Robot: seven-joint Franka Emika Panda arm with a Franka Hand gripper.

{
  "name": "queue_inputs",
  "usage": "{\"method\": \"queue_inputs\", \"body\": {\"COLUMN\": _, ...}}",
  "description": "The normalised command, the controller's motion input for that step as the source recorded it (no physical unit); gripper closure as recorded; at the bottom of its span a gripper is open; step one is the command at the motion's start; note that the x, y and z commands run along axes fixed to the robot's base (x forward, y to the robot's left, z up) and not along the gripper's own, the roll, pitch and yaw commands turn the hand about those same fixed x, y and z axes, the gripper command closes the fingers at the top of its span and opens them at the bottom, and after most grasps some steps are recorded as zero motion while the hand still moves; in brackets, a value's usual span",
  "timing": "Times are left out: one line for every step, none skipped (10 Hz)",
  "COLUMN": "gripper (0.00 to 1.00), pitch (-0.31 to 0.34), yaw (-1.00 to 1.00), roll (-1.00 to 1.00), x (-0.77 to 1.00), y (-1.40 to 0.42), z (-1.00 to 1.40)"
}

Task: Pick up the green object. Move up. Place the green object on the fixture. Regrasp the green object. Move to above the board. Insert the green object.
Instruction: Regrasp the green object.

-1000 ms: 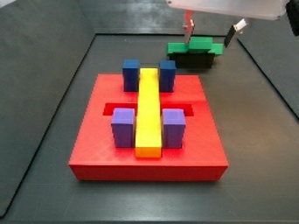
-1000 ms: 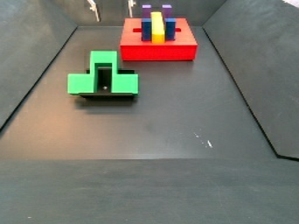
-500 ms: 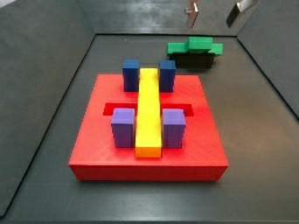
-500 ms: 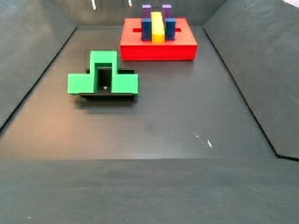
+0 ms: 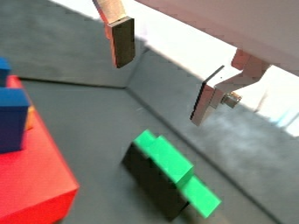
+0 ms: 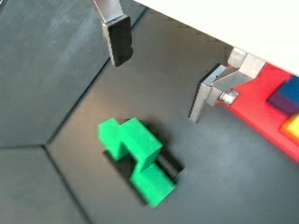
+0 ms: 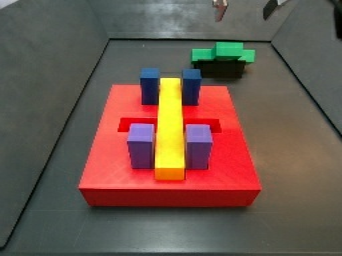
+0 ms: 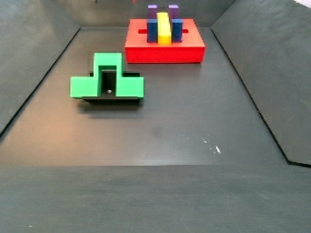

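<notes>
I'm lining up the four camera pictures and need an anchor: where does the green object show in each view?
Wrist view: green object on the fixture, below the open claw.
Wrist view: green object low in frame, under the claw.
Side view: green object at the far end, beyond the board.
Side view: green object left of centre.
Shared landmark: the red board.

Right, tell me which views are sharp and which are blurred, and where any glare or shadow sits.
Both side views are sharp, the green object crisp on the fixture. Both wrist views are soft, the green object smeared at its edges. A bright washed-out band crosses a wrist view behind the open gripper. The board is evenly lit, with soft shadow in its recess.
</notes>
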Motion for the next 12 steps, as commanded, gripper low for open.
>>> {"method": "queue_inputs", "body": {"gripper": 0.00, "pitch": 0.234, "yaw": -0.66, "roll": 0.73, "x": 0.00, "y": 0.00, "z": -0.04}}
{"method": "queue_inputs", "body": {"gripper": 0.00, "pitch": 0.054, "yaw": -0.37, "roll": 0.33, "x": 0.30, "y": 0.17, "z": -0.21}}
{"method": "queue_inputs", "body": {"gripper": 0.00, "pitch": 0.023, "yaw": -0.19, "roll": 0.18, "x": 0.53, "y": 0.40, "z": -0.33}}
{"method": "queue_inputs", "body": {"gripper": 0.00, "pitch": 0.000, "yaw": -0.19, "roll": 0.20, "x": 0.67, "y": 0.43, "z": -0.37}}
{"method": "queue_inputs", "body": {"gripper": 0.00, "pitch": 0.023, "yaw": -0.08, "roll": 0.17, "x": 0.76, "y": 0.51, "z": -0.35}}
{"method": "queue_inputs", "body": {"gripper": 0.00, "pitch": 0.000, "yaw": 0.00, "roll": 0.05, "x": 0.66, "y": 0.60, "z": -0.34}}
{"method": "queue_inputs", "body": {"gripper": 0.00, "pitch": 0.000, "yaw": 0.05, "roll": 0.04, "x": 0.50, "y": 0.46, "z": -0.37}}
{"method": "queue_inputs", "body": {"gripper": 0.00, "pitch": 0.000, "yaw": 0.07, "roll": 0.00, "x": 0.23, "y": 0.21, "z": -0.55}}
{"method": "queue_inputs", "body": {"gripper": 0.00, "pitch": 0.000, "yaw": 0.02, "roll": -0.05, "x": 0.10, "y": 0.15, "z": -0.56}}
{"method": "queue_inputs", "body": {"gripper": 0.00, "pitch": 0.000, "yaw": 0.01, "roll": -0.04, "x": 0.00, "y": 0.20, "z": -0.53}}
{"method": "queue_inputs", "body": {"gripper": 0.00, "pitch": -0.131, "yaw": 0.07, "roll": -0.13, "x": -0.01, "y": 0.24, "z": -0.58}}
{"method": "queue_inputs", "body": {"gripper": 0.00, "pitch": -0.134, "yaw": 0.08, "roll": -0.20, "x": 0.00, "y": 0.35, "z": -0.43}}
